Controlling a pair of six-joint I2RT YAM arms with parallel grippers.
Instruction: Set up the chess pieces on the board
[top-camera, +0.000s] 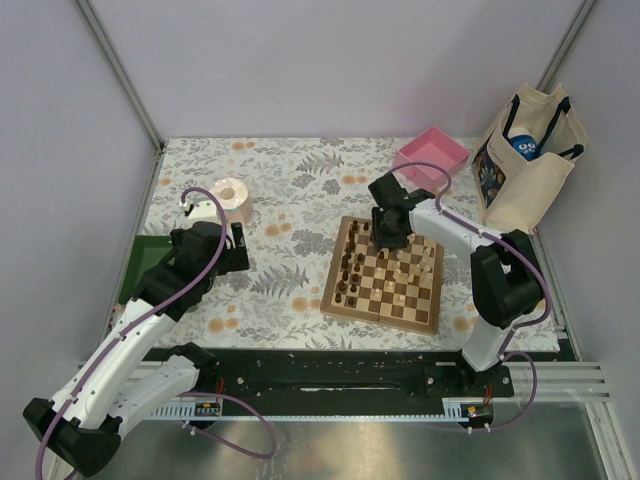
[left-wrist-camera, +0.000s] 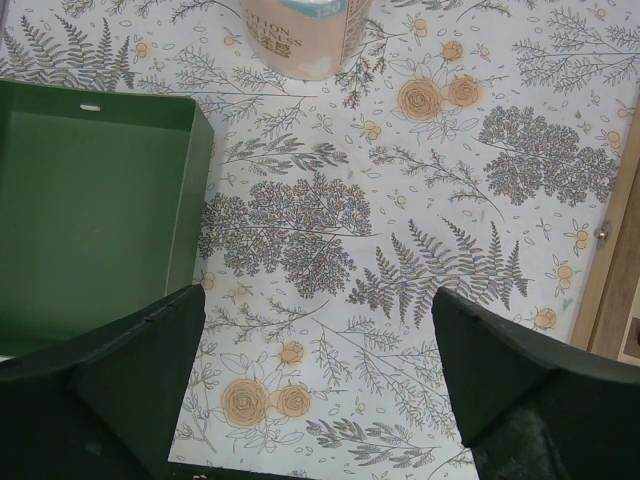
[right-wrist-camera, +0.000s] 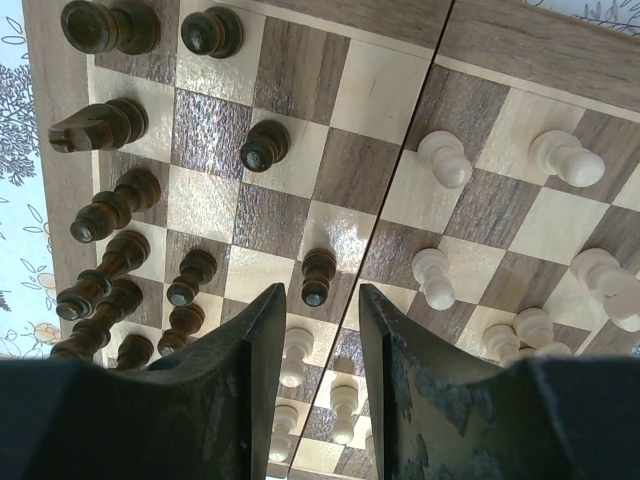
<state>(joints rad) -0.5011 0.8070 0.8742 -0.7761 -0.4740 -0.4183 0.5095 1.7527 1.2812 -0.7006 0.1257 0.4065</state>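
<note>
From above, the board (top-camera: 385, 278) lies right of centre on the flowered cloth (top-camera: 290, 190). The chess pieces (top-camera: 352, 268) stand on it, dark men crowding its left side and pale men its right. The right gripper (top-camera: 388, 238) hangs over the far middle part of the board between the dark and pale men, so the right arm is plainly the nearer one. The left gripper (top-camera: 237, 247) sits well apart to the left, between a peach cylinder (top-camera: 232, 200) and a green tray (top-camera: 135, 268). A pink tray (top-camera: 432, 155) and a tote bag (top-camera: 525, 160) stand at the far right.

At the left wrist, the left gripper (left-wrist-camera: 318, 300) has its fingers spread wide with nothing between them, only cloth below. The green tray (left-wrist-camera: 95, 210) lies to its left and the peach cylinder (left-wrist-camera: 305, 35) beyond. Only the board's wooden border (left-wrist-camera: 612, 270) shows, at the right edge.

At the right wrist, the right gripper (right-wrist-camera: 320, 300) keeps a narrow gap and clamps nothing; squares and pale men show through the slot. A dark pawn (right-wrist-camera: 318, 277) stands upright just past the fingertips, in line with that gap and just left of the board's fold.

The next move probably turns on this alignment. The pawn lies dead ahead with its long axis vertical, so a short advance would put a finger on either side of it. The gap looks about twice as wide as the pawn. The pale men right of the fold stand scattered, so the set-up looks unfinished.
</note>
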